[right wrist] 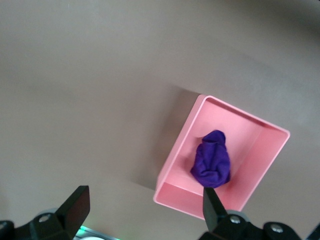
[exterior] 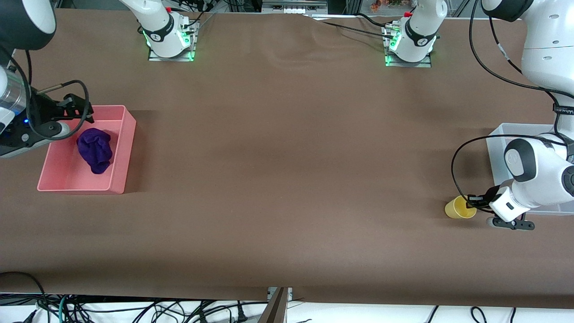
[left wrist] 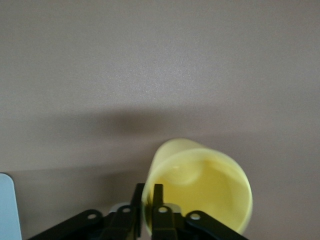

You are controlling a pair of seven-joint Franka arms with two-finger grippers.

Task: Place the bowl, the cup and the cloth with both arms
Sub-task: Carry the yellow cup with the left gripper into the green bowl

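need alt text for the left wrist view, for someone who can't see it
The left gripper is shut on the rim of the yellow cup, one finger inside the wall and one outside, with the cup tipped so its open mouth faces the camera. Plain brown table fills the rest, and a pale bin corner shows at one edge.

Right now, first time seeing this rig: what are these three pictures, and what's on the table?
Two white robot arms work at a brown table. The front view looks down from across the table; the two others come from cameras on each arm's wrist.

The left gripper is shut on the rim of the yellow cup, low at the left arm's end of the table, beside a clear bin.

The right gripper is open over the right arm's end. Below it, the purple cloth lies in a pink tray.

No bowl shows in any picture.
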